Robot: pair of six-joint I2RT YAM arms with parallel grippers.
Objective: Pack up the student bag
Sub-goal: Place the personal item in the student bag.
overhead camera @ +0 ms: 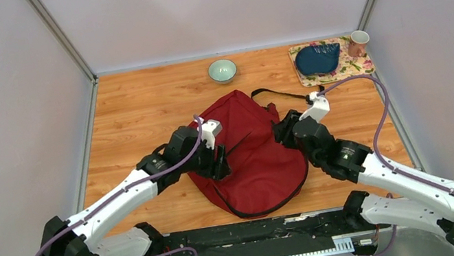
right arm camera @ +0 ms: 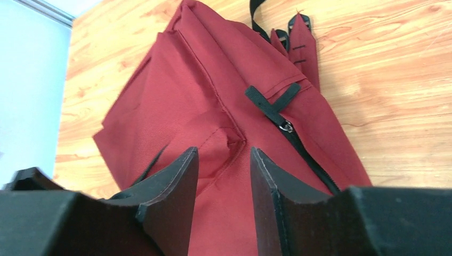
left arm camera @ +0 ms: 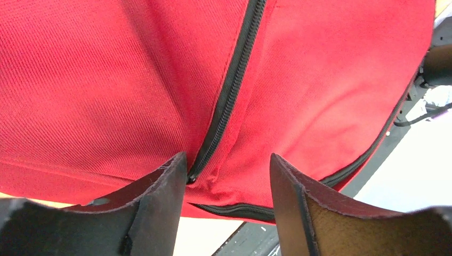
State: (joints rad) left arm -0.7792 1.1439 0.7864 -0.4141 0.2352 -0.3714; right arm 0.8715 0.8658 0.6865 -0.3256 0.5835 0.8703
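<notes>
The student bag point(overhead camera: 253, 155), a dark red backpack with black zipper trim, lies flat in the middle of the table with its black strap point(overhead camera: 274, 95) trailing to the far right. My left gripper point(overhead camera: 220, 164) is at the bag's left edge. In the left wrist view it point(left arm camera: 229, 165) is open, its jaws on either side of the red fabric point(left arm camera: 320, 80) at the closed end of a black zipper point(left arm camera: 229, 90). My right gripper point(overhead camera: 281, 134) is at the bag's right edge. In the right wrist view it point(right arm camera: 224, 154) is open over a raised fold of the bag point(right arm camera: 160, 106), near the zipper pull point(right arm camera: 287, 127).
A pale green bowl point(overhead camera: 222, 70) stands beyond the bag. At the far right a floral mat point(overhead camera: 356, 66) holds a dark blue pouch point(overhead camera: 317, 58), with a pink cup point(overhead camera: 358, 43) at its corner. The arms' black base rail point(overhead camera: 249, 232) runs along the near edge.
</notes>
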